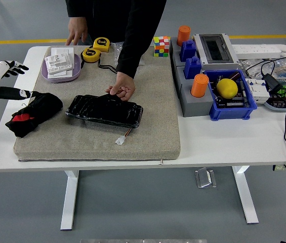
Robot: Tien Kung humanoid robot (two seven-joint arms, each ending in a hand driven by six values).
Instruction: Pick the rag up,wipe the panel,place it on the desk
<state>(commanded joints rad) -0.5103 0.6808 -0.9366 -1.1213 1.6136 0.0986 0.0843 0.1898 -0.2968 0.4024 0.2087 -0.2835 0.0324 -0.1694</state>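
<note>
The rag [34,113] is a crumpled black cloth with a red patch, lying at the left end of the grey mat [153,121]. The panel [105,110] is a glossy black slab on the middle of the mat, with a small white connector on wires at its near edge. My left hand [12,77] is at the picture's left edge, just above and left of the rag, its fingers spread and holding nothing. A person's hand [121,91] presses on the panel's far edge. My right arm is out of view.
The person's other hand [77,35] rests on the table's far edge. Nearby are a purple tray of white cards [62,67] and two yellow tape measures [91,53]. A blue bin with a yellow ball [228,89], orange cylinders, a grey box and cables fill the right side.
</note>
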